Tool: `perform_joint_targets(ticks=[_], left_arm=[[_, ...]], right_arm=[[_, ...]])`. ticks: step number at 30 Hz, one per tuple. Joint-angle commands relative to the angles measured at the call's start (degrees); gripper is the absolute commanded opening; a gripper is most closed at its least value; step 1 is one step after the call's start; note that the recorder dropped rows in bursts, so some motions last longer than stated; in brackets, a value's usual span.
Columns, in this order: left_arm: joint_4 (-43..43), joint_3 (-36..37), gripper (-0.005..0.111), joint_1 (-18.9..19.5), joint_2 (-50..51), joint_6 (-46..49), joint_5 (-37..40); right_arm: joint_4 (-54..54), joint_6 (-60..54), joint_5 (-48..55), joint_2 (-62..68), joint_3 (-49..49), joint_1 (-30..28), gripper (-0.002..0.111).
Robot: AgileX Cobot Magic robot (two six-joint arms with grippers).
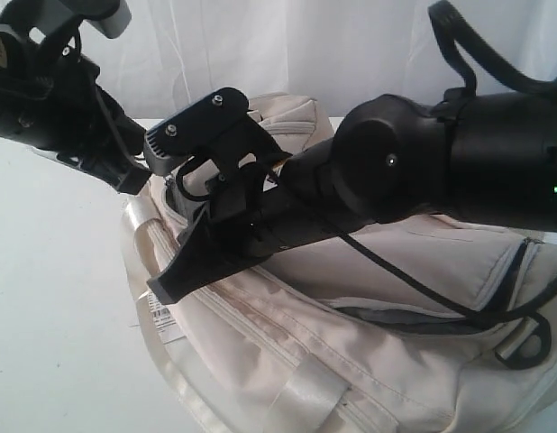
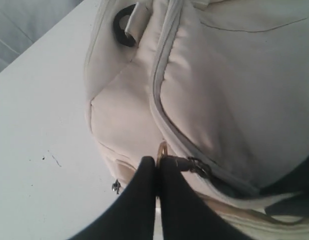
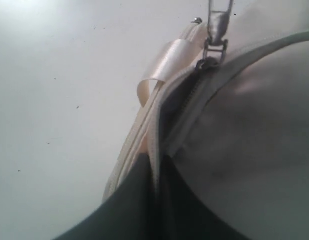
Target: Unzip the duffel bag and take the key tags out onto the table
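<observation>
The duffel bag (image 1: 369,298) lies on the table (image 1: 53,298) with both arms at its left end; the key tags are not in view. The left fingers (image 2: 137,200) are pinched shut on the zip pull (image 2: 162,150), and the right fingers (image 3: 129,210) are closed on the bag's seam beside the zip. Recommended: anchor with the right and draw the pull straight along the zip line, so fabric does not bunch at the slider (image 3: 214,50).

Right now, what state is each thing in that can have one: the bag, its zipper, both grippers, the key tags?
duffel bag: lying on the table, one zipper opening partly gaping, dark lining showing.
left gripper: shut, apparently pinching a zipper pull at the bag's end.
right gripper: shut on the bag's zipper edge.
key tags: none in view, not yet out on the table.
</observation>
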Motion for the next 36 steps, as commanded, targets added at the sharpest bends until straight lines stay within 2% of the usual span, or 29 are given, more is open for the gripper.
perform_joint_targets(ticks=[1, 7, 14, 19, 26, 31, 36], left_arm=[[2.48, -0.36, 0.0, 0.24, 2.01, 0.03, -4.69], [2.42, -0.36, 0.0, 0.24, 3.4, -0.36, -8.92], [2.64, -0.36, 0.0, 2.54, 3.44, -2.67, -10.87], [2.64, -0.36, 0.0, 4.23, 3.53, -2.98, -11.87], [2.53, -0.36, 0.0, 4.24, 5.49, -3.47, -13.18], [2.45, -0.5, 0.0, 4.24, 7.68, -5.17, -17.35], [0.59, -3.76, 0.0, 4.24, 10.57, -5.52, -16.55]], right_arm=[[3.03, 3.03, 7.56, -0.91, 0.34, 0.04, 0.0], [3.52, 4.18, 9.25, -3.69, 0.34, 1.11, 0.0], [2.22, 7.33, 13.37, -5.86, 0.71, 1.11, 0.0], [1.8, 7.59, 12.99, -7.55, 4.87, 1.11, 0.0], [0.87, 8.27, 13.63, -12.38, 11.53, 1.11, 0.0], [0.87, 9.17, 15.24, -17.28, 14.61, 1.11, 0.0], [1.09, 10.36, 16.65, -20.44, 17.0, 1.11, 0.0]])
